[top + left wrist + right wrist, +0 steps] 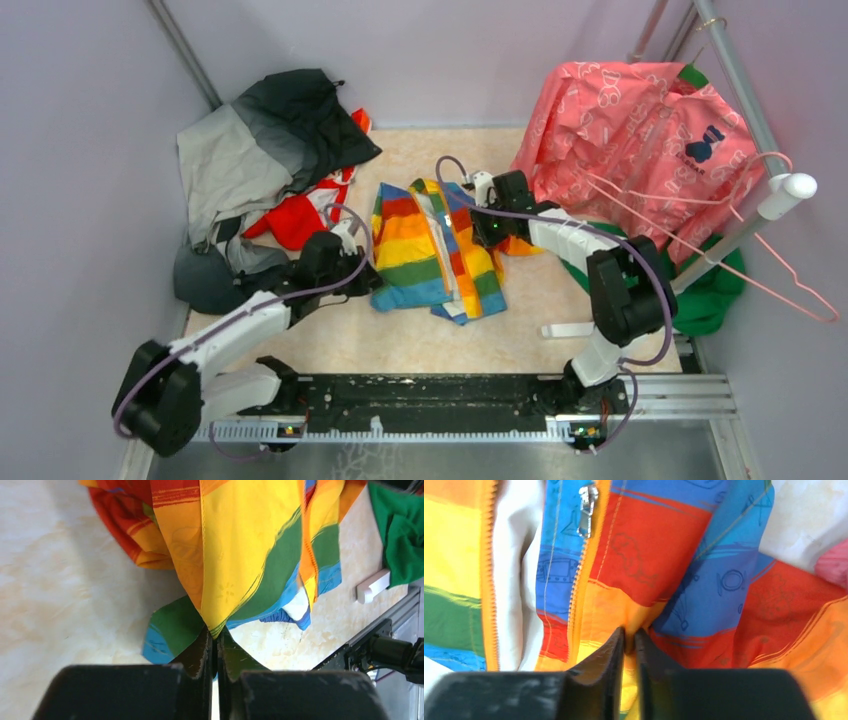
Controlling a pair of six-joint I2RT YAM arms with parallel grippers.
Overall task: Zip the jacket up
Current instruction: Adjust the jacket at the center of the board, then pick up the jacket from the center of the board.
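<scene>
Rainbow-striped and seemingly thin and limp, the jacket [440,250] lies open on the surface [340,340], seen from above. Left wrist: left jaws pinch shut on its hem. Right wrist: right jaws nip a fold near the zipper pull [586,510], likely the better hold.

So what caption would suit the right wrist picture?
The right claw pinches a fold of the rainbow jacket beside its open orange zipper.
</scene>
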